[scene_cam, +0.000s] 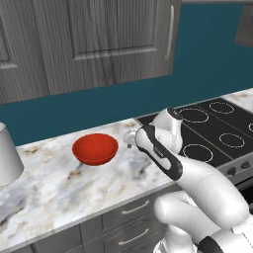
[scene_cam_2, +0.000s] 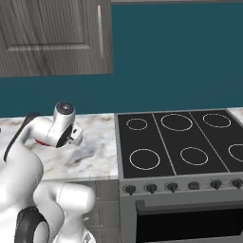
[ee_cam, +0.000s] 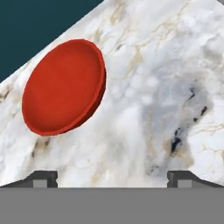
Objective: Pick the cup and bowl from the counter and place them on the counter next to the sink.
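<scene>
Marble counter (scene_cam: 59, 183), early in the job: my gripper (ee_cam: 112, 177) hangs with its jaws spread wide and empty over bare stone, the red bowl (scene_cam: 95, 148) sitting untouched just to its left, near the teal back wall. Neither piece looks moved yet, so by my reckoning both lifts and both placings remain. A pale grey container (scene_cam: 7, 158) is cut off at the far left edge. My own arm covers most of the bowl in the right base view.
</scene>
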